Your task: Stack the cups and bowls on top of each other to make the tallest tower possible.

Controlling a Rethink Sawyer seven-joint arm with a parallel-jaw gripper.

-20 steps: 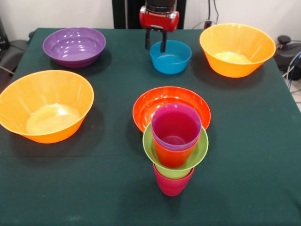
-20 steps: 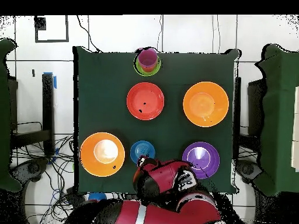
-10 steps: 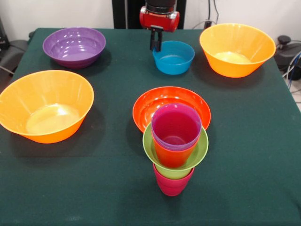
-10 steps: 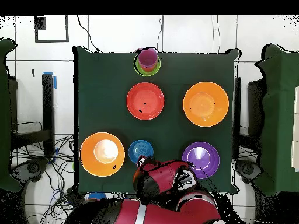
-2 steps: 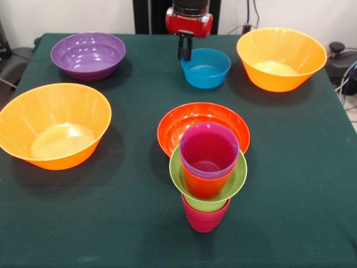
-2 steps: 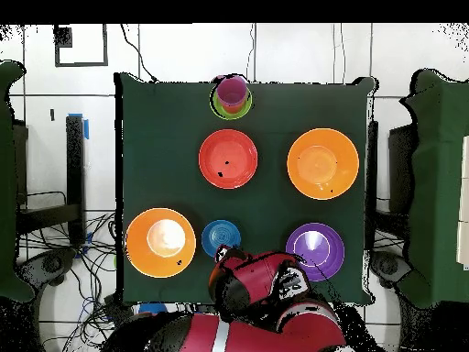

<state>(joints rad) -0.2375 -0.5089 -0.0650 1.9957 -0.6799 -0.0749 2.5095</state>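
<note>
At the back middle of the front view my gripper (image 5: 185,51) is shut on the left rim of the small blue bowl (image 5: 206,68), its fingers together. The tower (image 5: 207,176) stands near the front edge: a crimson cup (image 5: 204,219) at the bottom, a lime green bowl (image 5: 234,181) on it, then an orange-red cup (image 5: 202,186) with a purple cup (image 5: 209,149) nested on top. A red-orange bowl (image 5: 184,118) sits just behind it. In the overhead view the arm covers the gripper beside the blue bowl (image 6: 220,237), and the tower (image 6: 232,95) is at the far edge.
A purple bowl (image 5: 88,54) sits at the back left and a large orange bowl (image 5: 281,58) at the back right. Another large orange bowl (image 5: 54,125) sits at the left. Dark green cloth (image 5: 295,184) covers the table.
The gripper's fingers have come together on the blue bowl's rim. The bowl has shifted slightly to the right in the front view.
</note>
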